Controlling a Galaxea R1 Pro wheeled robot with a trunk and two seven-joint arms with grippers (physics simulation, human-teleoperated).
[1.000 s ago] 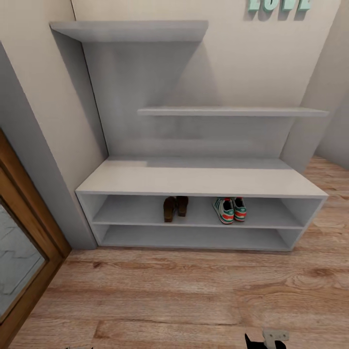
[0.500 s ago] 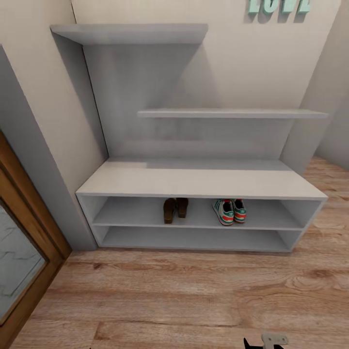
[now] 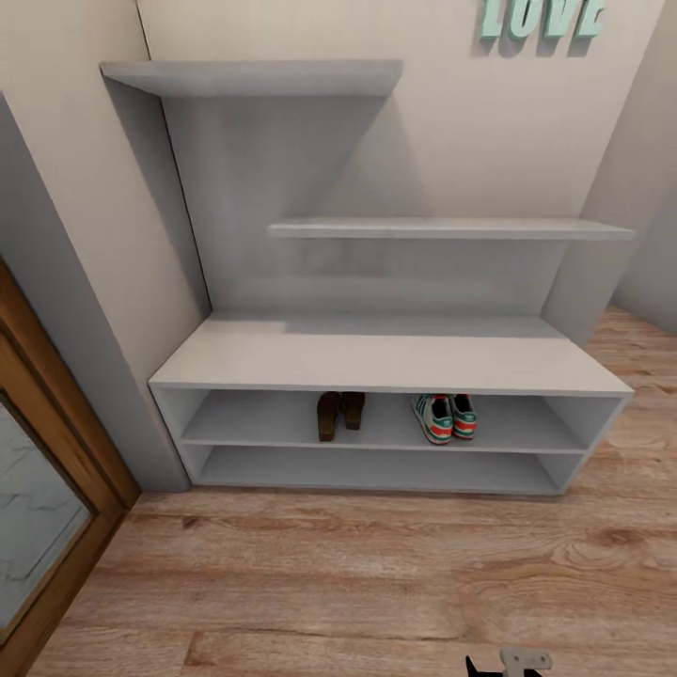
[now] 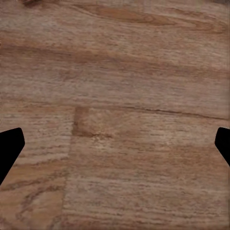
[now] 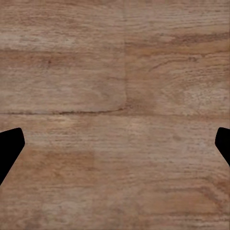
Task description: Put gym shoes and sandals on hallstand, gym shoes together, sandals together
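From the head view, the shoe rack (image 3: 376,362) stands against the wall with two open shelf levels under its flat top. On the upper level sit two sandals (image 3: 338,412), side by side and touching or nearly so, near the middle of the rack. Just to their right on the same level, a little apart from them, sit two gym shoes (image 3: 445,416), also side by side. No shoe lies on the floor (image 3: 357,583) in front of the rack. Above the rack are two thin wall shelves (image 3: 442,228), and a door frame (image 3: 56,442) stands to the rack's left. A small part of the right arm pokes in at the lower edge, in front of the rack's right end.

In the left wrist view, the left gripper (image 4: 115,148) is spread wide with nothing between its dark fingertips (image 4: 9,146), and bare floor planks lie beneath it.

In the right wrist view, the right gripper (image 5: 115,148) is likewise spread wide and empty over bare floor.

Judging by how things lie, all four shoes are placed and paired, so the task looks essentially finished. What remains is to keep both arms low and clear of the rack, so neither pair gets nudged, and to check that no sole hangs over the shelf's front edge.

Count: two sandals, two gym shoes, one rack, two wall shelves.
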